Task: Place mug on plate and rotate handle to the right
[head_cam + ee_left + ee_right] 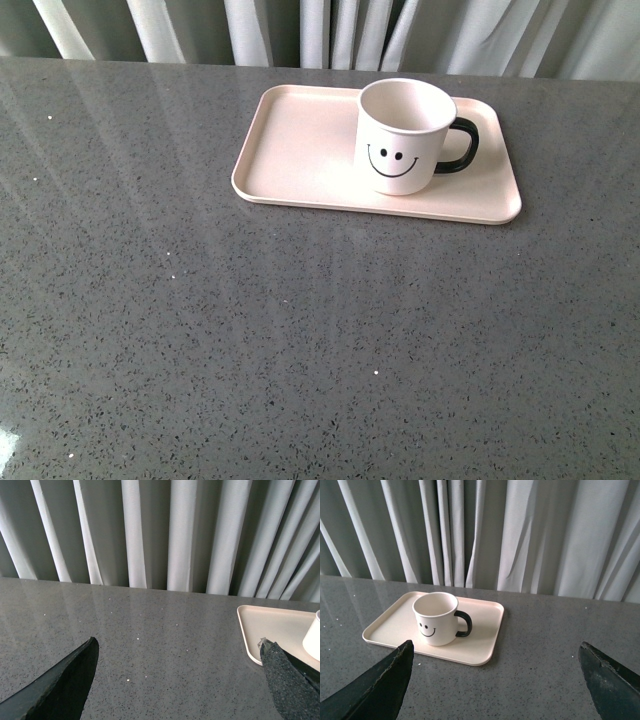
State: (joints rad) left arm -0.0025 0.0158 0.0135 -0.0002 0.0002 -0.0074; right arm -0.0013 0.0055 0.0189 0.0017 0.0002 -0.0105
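- The mug (402,135) stands upright on the plate (290,150), handle (462,146) pointing right.
- Both jaws gape wide, empty, well apart from it.
- A needless re-approach could nudge the mug askew.

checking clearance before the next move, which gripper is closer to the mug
Right, as far as the wrist views show. The right gripper has one finger beside the plate, with the mug just beyond. The left gripper sits farther from the mug.

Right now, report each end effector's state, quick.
Left end effector: open, holding nothing, above the table beside the plate.
Right end effector: open, holding nothing, back from the mug.
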